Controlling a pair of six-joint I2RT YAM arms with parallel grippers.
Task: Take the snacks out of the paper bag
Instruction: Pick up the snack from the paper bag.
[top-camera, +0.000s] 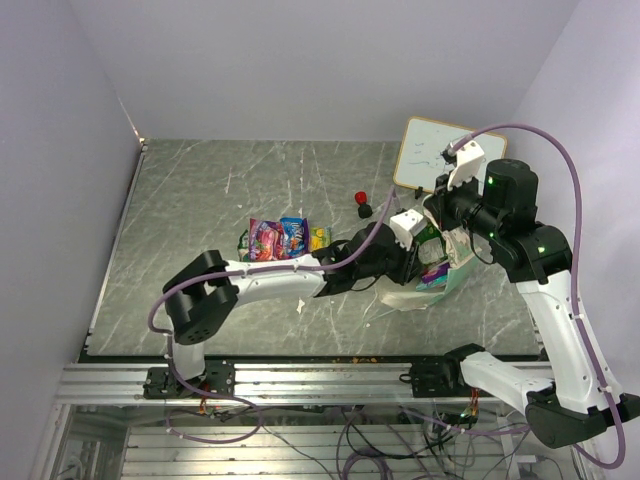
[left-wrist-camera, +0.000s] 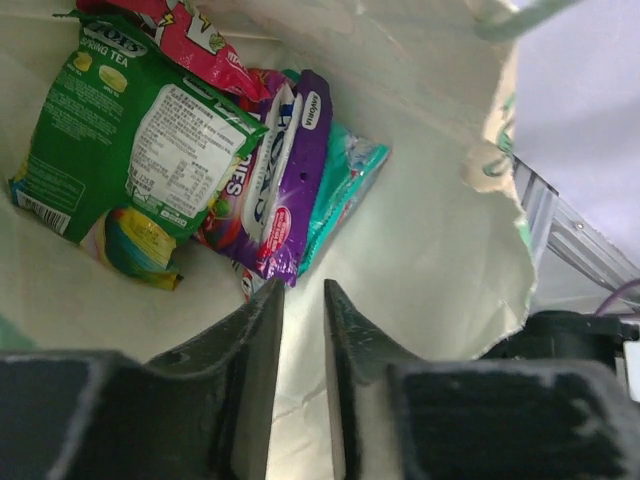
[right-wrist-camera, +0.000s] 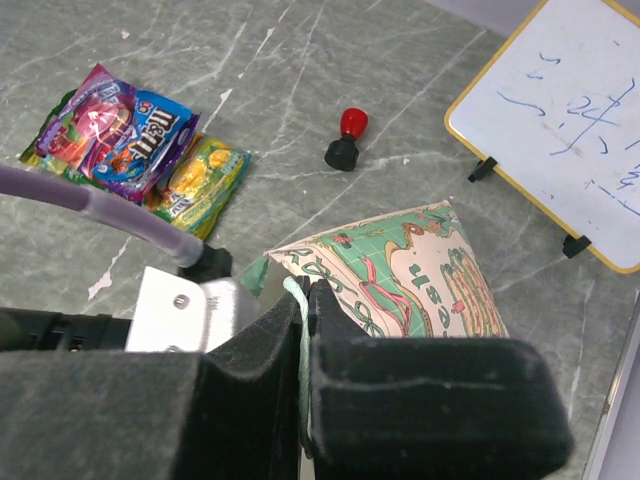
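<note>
On the worktop (top-camera: 220, 200) the paper bag (right-wrist-camera: 420, 285) is held at centre right, its rim pinched by the closed right end effector (right-wrist-camera: 305, 295). Three snacks (top-camera: 280, 238) are already laid out to its left. At least four more packets (left-wrist-camera: 120, 130) are shown best by the left wrist view, inside the bag, where the left end effector (left-wrist-camera: 303, 290) is poised, narrowly parted and empty

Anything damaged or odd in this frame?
Only the bag: in the left wrist view its rim looks crumpled and ragged, possibly torn. Nothing else stands out.
</note>
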